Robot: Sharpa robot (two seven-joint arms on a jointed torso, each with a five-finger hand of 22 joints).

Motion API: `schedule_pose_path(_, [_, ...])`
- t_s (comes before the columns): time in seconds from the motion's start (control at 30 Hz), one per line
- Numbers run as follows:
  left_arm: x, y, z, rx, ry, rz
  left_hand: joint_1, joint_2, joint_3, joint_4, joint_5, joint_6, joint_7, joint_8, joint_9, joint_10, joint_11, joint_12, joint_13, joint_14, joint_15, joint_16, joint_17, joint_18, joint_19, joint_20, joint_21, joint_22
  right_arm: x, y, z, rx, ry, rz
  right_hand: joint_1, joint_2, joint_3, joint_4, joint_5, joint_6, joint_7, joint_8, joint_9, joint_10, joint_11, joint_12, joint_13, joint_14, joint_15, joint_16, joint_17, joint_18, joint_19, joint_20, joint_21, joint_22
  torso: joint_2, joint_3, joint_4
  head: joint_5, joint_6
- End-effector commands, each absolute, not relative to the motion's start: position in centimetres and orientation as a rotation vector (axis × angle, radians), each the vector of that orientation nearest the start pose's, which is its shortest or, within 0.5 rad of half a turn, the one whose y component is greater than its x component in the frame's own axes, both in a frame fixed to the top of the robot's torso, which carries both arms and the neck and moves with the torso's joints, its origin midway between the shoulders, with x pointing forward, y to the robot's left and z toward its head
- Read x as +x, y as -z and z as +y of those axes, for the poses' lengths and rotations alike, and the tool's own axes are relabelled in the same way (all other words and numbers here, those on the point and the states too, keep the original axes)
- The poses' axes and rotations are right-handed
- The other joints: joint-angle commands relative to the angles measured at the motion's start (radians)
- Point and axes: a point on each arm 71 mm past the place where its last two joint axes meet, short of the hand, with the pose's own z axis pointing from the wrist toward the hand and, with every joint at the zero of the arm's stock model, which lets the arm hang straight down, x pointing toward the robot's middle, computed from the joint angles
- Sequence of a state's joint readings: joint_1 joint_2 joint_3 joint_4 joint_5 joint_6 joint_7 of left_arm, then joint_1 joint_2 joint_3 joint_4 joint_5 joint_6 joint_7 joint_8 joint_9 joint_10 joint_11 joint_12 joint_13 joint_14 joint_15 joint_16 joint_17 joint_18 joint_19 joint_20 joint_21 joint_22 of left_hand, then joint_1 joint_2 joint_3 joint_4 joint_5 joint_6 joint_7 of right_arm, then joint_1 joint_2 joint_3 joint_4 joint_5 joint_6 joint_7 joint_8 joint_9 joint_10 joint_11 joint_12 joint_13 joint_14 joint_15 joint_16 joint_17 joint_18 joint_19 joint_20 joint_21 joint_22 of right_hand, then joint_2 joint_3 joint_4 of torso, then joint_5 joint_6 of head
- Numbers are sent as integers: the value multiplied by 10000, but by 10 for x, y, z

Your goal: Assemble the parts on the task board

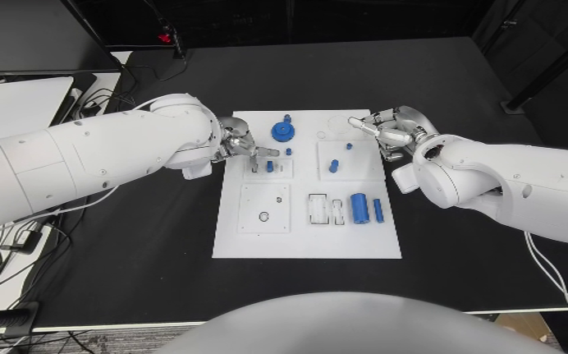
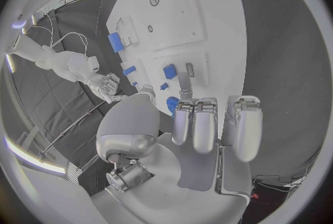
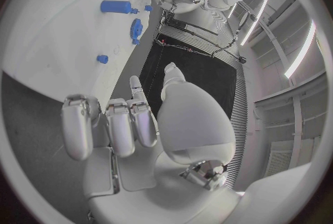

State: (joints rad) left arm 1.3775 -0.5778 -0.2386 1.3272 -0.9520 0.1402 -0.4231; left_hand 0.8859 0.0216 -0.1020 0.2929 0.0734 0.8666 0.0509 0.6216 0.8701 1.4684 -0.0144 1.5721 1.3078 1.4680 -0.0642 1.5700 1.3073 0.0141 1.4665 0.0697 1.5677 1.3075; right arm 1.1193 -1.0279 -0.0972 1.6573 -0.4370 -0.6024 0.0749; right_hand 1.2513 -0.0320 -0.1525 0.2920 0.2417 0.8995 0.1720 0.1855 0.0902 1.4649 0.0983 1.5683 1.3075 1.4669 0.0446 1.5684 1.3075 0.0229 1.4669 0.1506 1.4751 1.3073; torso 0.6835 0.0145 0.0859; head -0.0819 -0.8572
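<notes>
Blue parts sit on the white task board (image 1: 305, 243) mid counter: gear (image 1: 283, 131) at far edge, cylinder (image 1: 359, 204) near front right. They look small, rigid, light, probably smooth plastic; best pinched across the sides. Left robot hand (image 1: 240, 149) hovers over the board's left edge, fingers curled, holding nothing visible. Right robot hand (image 1: 391, 133) is at the far right corner, fingers loosely apart, empty.

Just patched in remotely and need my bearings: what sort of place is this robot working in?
Probably a robotics lab or test cell: a black table holding a white task board with small blue parts, dark curtains behind, and loose cables at the table's edge.
</notes>
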Motion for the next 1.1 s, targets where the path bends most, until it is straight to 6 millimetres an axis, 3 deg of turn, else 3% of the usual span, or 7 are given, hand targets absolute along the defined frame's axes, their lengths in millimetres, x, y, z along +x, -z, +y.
schedule_pose_path(0.03, [514, 201, 142, -136, 5172, 22939, 128, -67, -93, -12, 98, -70, -5, 19, 91, 1023, 51, -13, 2630, 1028, 60, 8, 2635, -141, 1043, -78, 31, 2633, 439, 231, -273, 9816, -9330, 16271, 2, 63, -62, -21, 35, -81, -7, 25, 13, 1059, -22, 25, 2633, 1039, -48, 24, 2632, 106, 60, -4, -38, 2159, 0, 8, 5, 34, 15])
schedule_pose_path(0.23, [517, 180, 154, -61, 5271, 22609, 276, -30, -147, -10, 212, -128, -7, 171, 275, 1023, 52, -13, 2630, 1028, 70, 8, 2635, -141, 1043, -71, 31, 2633, 439, 231, -272, 9814, -9338, 16283, 2, 63, -62, -21, 35, -81, -7, 25, 13, 1059, -22, 25, 2633, 1039, -48, 24, 2632, 106, 60, -4, -38, 2159, 9, -3, 3, 61, 62])
schedule_pose_path(0.4, [528, 169, 164, -162, 5343, 22493, 697, 260, -163, -23, 226, -129, -64, 469, 605, 1023, 6, -13, 2630, 1028, 49, 8, 2635, -141, 1043, -76, 31, 2633, 439, 231, -272, 9814, -9347, 16292, 0, 68, -66, -22, 39, -85, -7, 31, 14, 1059, -21, 25, 2633, 1039, -48, 24, 2632, 108, 57, -4, -42, 2157, 8, 2, -9, 196, 152])
schedule_pose_path(0.53, [536, 168, 168, -272, 5250, 22683, 790, 399, -166, -16, 210, -129, -77, 477, 639, 1023, -7, -13, 2630, 1028, 41, 8, 2635, -141, 1043, -81, 31, 2633, 439, 231, -270, 9806, -9374, 16304, 0, 68, -66, -22, 39, -85, -7, 31, 14, 1059, -21, 25, 2633, 1039, -48, 24, 2632, 108, 57, -4, -42, 2157, 26, -13, -36, 312, 226])
schedule_pose_path(0.7, [548, 168, 169, -400, 4982, 22833, 896, 559, -192, -17, 95, -141, -83, 453, 656, 1023, -12, -13, 2630, 1028, 28, 8, 2635, -141, 1043, -89, 31, 2633, 439, 231, -270, 9799, -9392, 16306, 0, 68, -66, -22, 39, -85, -7, 31, 14, 1059, -21, 25, 2633, 1039, -48, 24, 2632, 108, 57, -4, -42, 2157, 15, -8, -13, 348, 228])
schedule_pose_path(0.83, [555, 170, 169, -506, 4744, 22915, 931, 641, -216, -11, 32, -125, -86, 449, 665, 1023, -11, -13, 2630, 1028, 19, 8, 2635, -141, 1043, -95, 31, 2633, 439, 231, -269, 9790, -9414, 16308, 0, 68, -66, -22, 39, -85, -7, 31, 14, 1059, -21, 25, 2633, 1039, -48, 24, 2632, 108, 57, -4, -42, 2157, 26, -14, -35, 429, 254])
schedule_pose_path(1.1, [566, 179, 164, -286, 4384, 23134, 935, 711, -237, -5, 10, -93, -90, 449, 670, 1023, -14, -13, 2630, 1028, 13, 8, 2635, -141, 1043, -99, 31, 2633, 439, 231, -267, 9769, -9458, 16310, 0, 68, -66, -22, 39, -85, -7, 31, 14, 1059, -21, 25, 2633, 1039, -48, 24, 2632, 108, 57, -4, -42, 2157, 18, -10, -11, 451, 293])
